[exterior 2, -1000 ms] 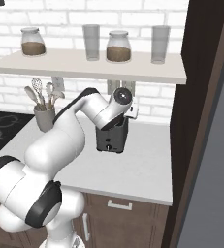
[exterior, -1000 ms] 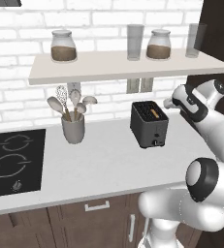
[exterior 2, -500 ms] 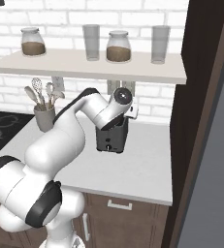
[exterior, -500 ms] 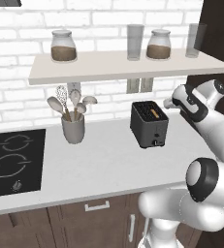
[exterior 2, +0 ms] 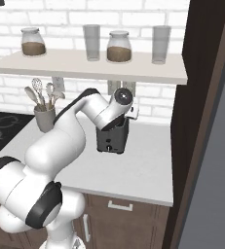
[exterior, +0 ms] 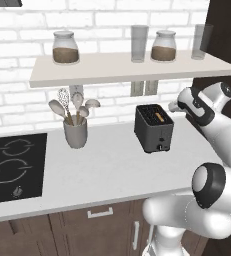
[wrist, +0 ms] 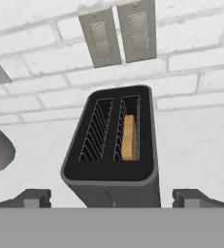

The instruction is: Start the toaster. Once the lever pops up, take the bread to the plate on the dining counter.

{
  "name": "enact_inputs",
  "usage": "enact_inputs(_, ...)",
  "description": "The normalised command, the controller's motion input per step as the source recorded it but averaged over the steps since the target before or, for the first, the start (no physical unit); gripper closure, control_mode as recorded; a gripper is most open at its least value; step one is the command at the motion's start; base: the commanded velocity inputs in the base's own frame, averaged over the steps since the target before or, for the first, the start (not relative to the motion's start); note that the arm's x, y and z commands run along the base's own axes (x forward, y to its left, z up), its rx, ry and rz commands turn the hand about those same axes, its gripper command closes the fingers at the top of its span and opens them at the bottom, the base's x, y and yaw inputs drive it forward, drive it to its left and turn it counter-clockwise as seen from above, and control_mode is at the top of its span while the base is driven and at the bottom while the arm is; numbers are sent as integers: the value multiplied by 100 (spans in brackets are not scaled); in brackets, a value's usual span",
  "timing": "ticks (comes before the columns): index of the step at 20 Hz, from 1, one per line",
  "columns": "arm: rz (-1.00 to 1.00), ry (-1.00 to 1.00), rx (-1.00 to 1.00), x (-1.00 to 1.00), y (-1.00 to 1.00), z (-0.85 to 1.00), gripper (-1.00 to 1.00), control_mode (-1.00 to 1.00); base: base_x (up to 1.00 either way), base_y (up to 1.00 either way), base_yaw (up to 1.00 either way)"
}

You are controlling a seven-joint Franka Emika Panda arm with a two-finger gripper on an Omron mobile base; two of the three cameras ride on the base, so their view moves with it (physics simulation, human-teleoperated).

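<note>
The dark toaster stands on the white worktop below the shelf. A golden-brown slice of bread sits deep in its right slot, and the left slot holds nothing. A tiny pale control shows low on its narrow front face. My gripper hovers just above and in front of the toaster, open, with its fingertips wide apart and nothing between them. In the right base view my hand covers the upper part of the toaster. The dining counter and the plate are out of view.
A grey utensil cup stands left of the toaster, with the black stove top beyond it. A shelf with jars and glasses hangs overhead. Wall outlets sit behind the toaster. A tall dark panel bounds the right side.
</note>
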Motion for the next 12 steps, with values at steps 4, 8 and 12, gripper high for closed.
enact_inputs(4,0,0,0,0,0,0,-100,-100,0,0,0)
enact_inputs(8,0,0,0,0,0,0,-100,-100,0,0,0)
enact_inputs(12,0,0,0,0,0,0,-100,-100,0,0,0)
